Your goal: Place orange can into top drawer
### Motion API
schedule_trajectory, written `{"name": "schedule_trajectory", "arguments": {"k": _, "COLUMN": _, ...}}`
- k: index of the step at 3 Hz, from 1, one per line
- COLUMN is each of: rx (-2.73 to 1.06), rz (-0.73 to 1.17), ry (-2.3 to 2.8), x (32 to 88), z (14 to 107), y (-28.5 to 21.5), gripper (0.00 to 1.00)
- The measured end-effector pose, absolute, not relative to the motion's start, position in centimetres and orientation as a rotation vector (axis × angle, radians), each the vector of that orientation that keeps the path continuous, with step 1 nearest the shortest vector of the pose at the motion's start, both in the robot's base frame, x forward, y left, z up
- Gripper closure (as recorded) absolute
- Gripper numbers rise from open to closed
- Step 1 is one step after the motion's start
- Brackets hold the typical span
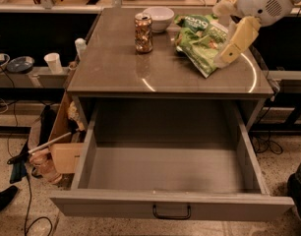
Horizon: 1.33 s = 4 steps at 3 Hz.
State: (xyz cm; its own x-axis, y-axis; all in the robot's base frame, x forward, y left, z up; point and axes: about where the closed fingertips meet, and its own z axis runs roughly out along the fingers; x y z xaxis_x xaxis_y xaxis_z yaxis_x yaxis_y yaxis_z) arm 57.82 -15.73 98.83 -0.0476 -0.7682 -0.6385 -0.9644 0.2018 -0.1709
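Observation:
The orange can (143, 32) stands upright on the grey table top, towards the back left, just in front of the white bowl (159, 17). The top drawer (170, 208) is pulled fully out below the table top, and its grey inside holds nothing. My gripper (220, 34) hangs from the white arm at the upper right, above the green bag (202, 42). Its cream fingers (237, 39) are spread apart and hold nothing. The gripper is well to the right of the can and apart from it.
The green chip bag lies on the right half of the table top (121, 73). A cardboard box (62, 146) with clutter, a white cup (53, 62) and cables sit on the floor and shelf at the left. A light wooden counter runs behind.

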Motion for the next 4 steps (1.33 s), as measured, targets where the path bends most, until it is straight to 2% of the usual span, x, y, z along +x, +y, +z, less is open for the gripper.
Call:
{"name": "schedule_trajectory", "arguments": {"k": 2, "rx": -1.519, "rz": 0.449, "ry": 1.789, "x": 62.5, "z": 99.0, "y": -15.2, "gripper": 0.00}}
{"name": "schedule_trajectory", "arguments": {"k": 4, "rx": -1.560, "rz": 0.242, "ry": 1.772, "x": 67.5, "z": 99.1, "y": -14.8, "gripper": 0.00}}
